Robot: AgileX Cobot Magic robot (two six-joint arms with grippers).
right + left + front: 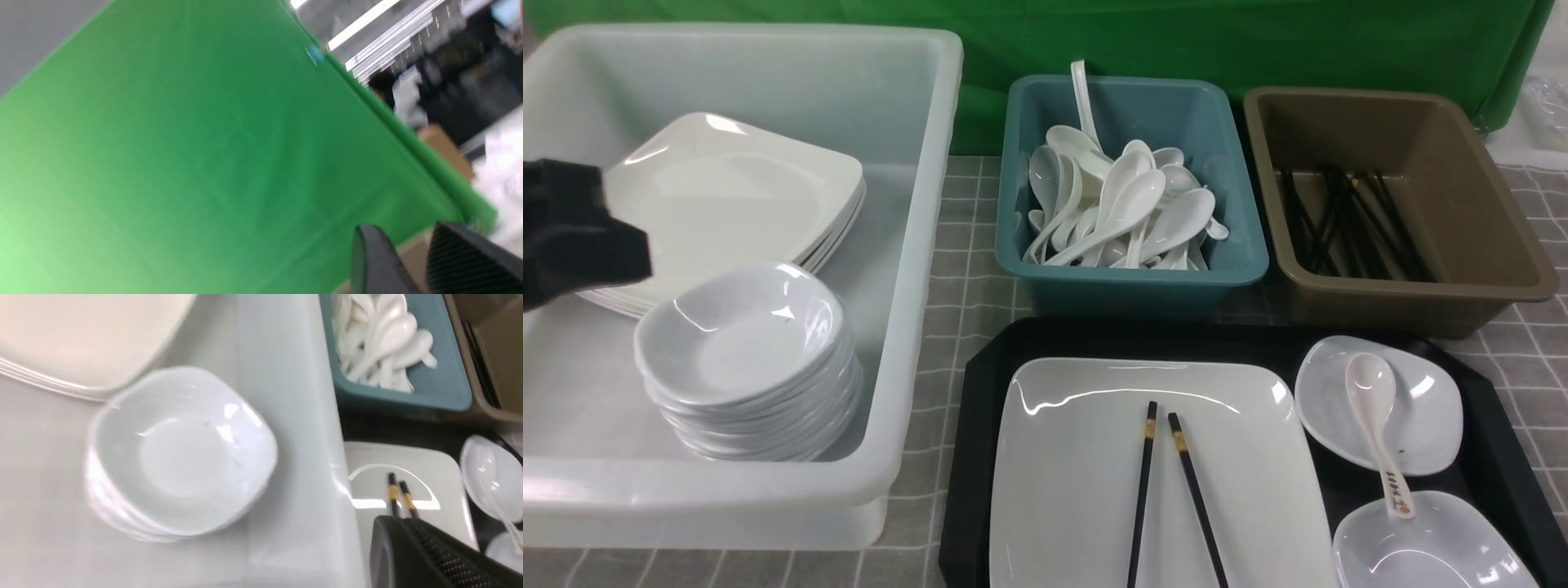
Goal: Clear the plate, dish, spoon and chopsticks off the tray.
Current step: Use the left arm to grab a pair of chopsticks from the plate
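Left fingers (425,551): pressed together, no gap, nothing between them. They hang above the white bin (915,245) on the bench's left side, near its stack of small dishes (743,343) and stack of square plates (735,188).

Right fingers (466,261): out of the front view. The right wrist view shows them parted with a clear gap, nothing held, pointing at the green backdrop (204,143).

Tray (980,425): black, at the near edge of the bench (964,269), right of middle, just beside the white bin.
- Plate (1078,490) fills the tray's left part.
- Chopsticks (1143,490) lie on the plate, gold-banded ends toward the far edge, splaying slightly toward the near edge.
- Dish (1429,416) sits at the tray's far right corner and the second dish (1437,547) at its near right corner.
- Spoon (1372,408): bowl in the dish, handle end reaching over the second dish. The handle has small dark and orange marks, too small to read.

Beyond the tray, toward the far edge: teal bin (1135,278) of white spoons, and beside it the brown bin (1421,302) of black chopsticks.
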